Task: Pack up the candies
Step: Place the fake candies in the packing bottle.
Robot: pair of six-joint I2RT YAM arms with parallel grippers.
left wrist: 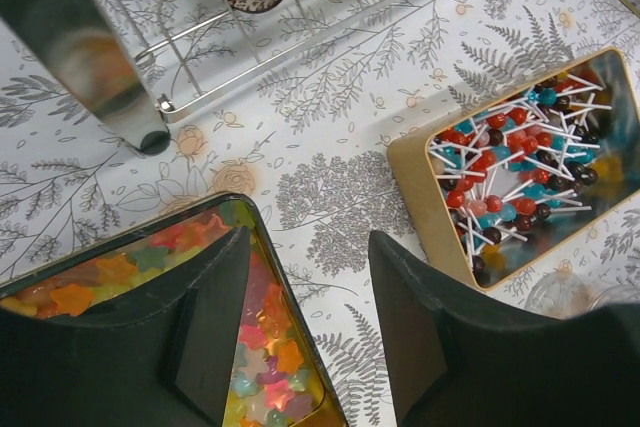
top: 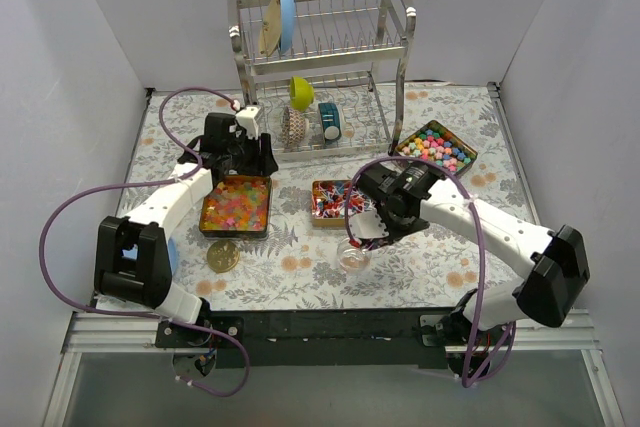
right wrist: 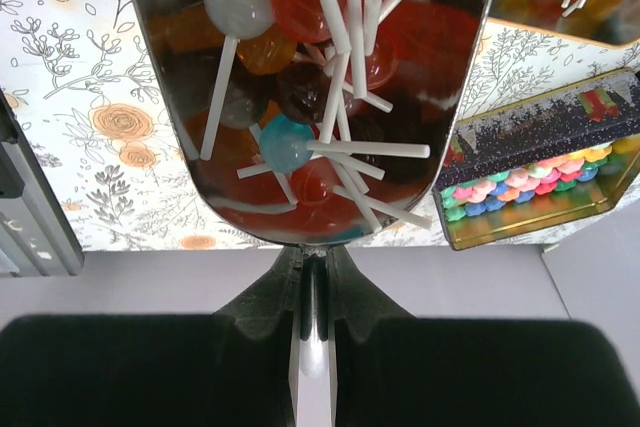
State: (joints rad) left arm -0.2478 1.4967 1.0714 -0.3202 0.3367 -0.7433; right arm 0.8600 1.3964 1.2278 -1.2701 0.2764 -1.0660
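My right gripper (right wrist: 312, 265) is shut on the handle of a shiny metal scoop (right wrist: 310, 97) loaded with red, blue and white lollipops on white sticks. In the top view the scoop (top: 352, 256) hangs over the table just in front of the middle tin of lollipops (top: 330, 198), with the right gripper (top: 368, 235) behind it. My left gripper (left wrist: 310, 327) is open and empty over the right edge of the tin of star-shaped gummies (left wrist: 262, 347). That gummy tin (top: 236, 207) lies at the left. A tin of round coloured balls (top: 437, 147) lies at the back right.
A flat gold disc (top: 222, 258) lies in front of the gummy tin. A metal dish rack (top: 320, 57) stands at the back with a blue plate, a yellow-green cup and other items. The rack's wire base (left wrist: 250, 47) is just beyond my left gripper.
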